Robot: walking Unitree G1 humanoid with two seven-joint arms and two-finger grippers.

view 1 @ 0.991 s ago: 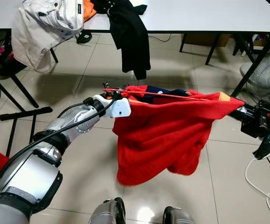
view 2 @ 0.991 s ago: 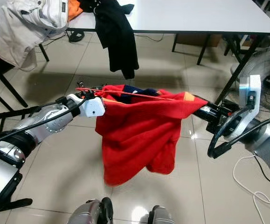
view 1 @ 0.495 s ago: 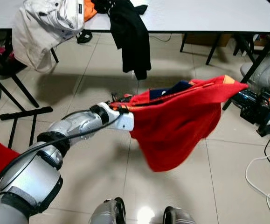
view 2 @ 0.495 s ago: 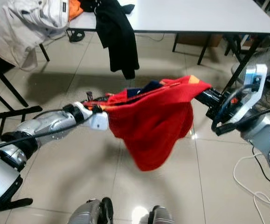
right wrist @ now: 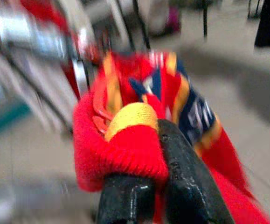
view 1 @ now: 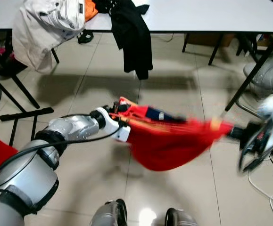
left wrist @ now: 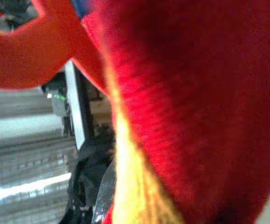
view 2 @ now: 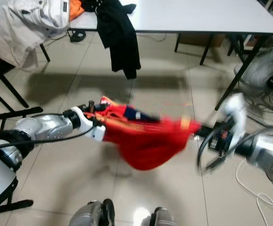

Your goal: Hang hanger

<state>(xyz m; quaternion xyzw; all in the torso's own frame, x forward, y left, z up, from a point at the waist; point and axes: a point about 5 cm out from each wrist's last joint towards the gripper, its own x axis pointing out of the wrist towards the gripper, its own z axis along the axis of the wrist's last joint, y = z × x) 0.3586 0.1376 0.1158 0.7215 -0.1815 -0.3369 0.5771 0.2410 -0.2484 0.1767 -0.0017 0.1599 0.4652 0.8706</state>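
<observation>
The left gripper and right gripper stretch a red sweater between them above the floor. The right fingers are closed on its cuff; for the left I cannot tell.

White table across top of frame, black legs at right. Beige trousers heaped on table's left end, hanging over edge. Orange cloth just beside it. Black garment draped over front edge, upper centre. Fan at right edge, blurred. White cable on tiled floor, lower right. Black stand at left.
</observation>
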